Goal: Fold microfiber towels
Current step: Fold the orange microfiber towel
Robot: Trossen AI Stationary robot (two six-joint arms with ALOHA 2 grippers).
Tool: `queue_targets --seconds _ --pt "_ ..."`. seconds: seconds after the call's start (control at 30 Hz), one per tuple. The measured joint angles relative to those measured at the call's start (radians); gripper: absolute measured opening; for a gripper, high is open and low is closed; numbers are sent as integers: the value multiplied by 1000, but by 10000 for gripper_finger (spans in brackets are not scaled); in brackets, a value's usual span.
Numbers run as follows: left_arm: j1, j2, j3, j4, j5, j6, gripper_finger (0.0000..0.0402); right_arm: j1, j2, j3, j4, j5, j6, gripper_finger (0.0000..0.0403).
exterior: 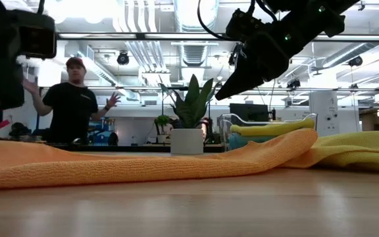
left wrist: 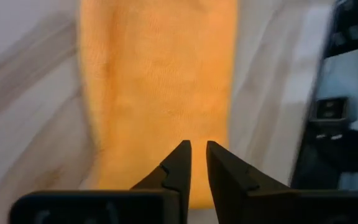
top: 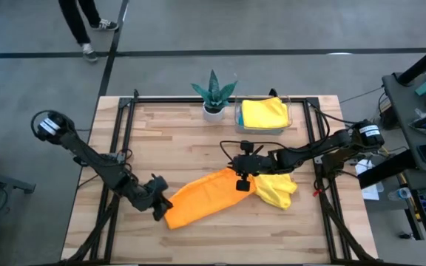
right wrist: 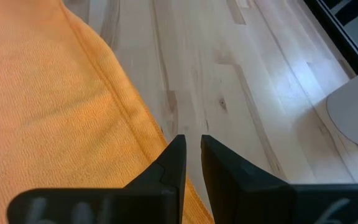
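High view: an orange towel (top: 207,196) lay in a long band across the lower middle of the bench (top: 176,133), running from lower left up to the right. Its upper-right end met a crumpled yellow towel (top: 278,189). A second yellow towel (top: 263,113) sat folded in the clear tray (top: 237,118) at the top centre of the frame, beside a potted plant (top: 214,92).

The left gripper (top: 161,207) was at the lower-left end of the orange towel. Left wrist view: the fingers (left wrist: 179,163) stood a narrow slit apart above the cloth, nothing between them.

The right gripper (top: 241,182) was at the towel's upper-right end. Right wrist view: the fingers (right wrist: 174,157) were nearly together, with a thin gap, over the towel's hem where it met bare wood; they appeared to hold nothing, though the tips were partly masked.

The low view alone showed height: the right gripper (exterior: 224,94) hung clear above the cloth, and the orange towel (exterior: 143,161) lay flat on the bench. Something blue showed beneath the yellow in the tray there. A person (exterior: 74,102) with raised hands stood in the room behind, at centre left of that frame. Only legs showed at the upper left of the high view.
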Motion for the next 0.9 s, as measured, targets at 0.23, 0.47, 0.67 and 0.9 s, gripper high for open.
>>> queue_targets --seconds 0.23,0.47,0.67,0.9 --pt "0 19 1 67 62 -33 76 0 0 0 0 0 -3 43" --pt "-31 8 -9 20 170 -284 87 0 0 0 0 0 -3 43" --pt "-43 13 -44 -156 129 -404 87 0 0 0 3 0 -20 43" --pt "-38 59 -81 -48 50 -380 87 0 0 0 7 0 -22 43"
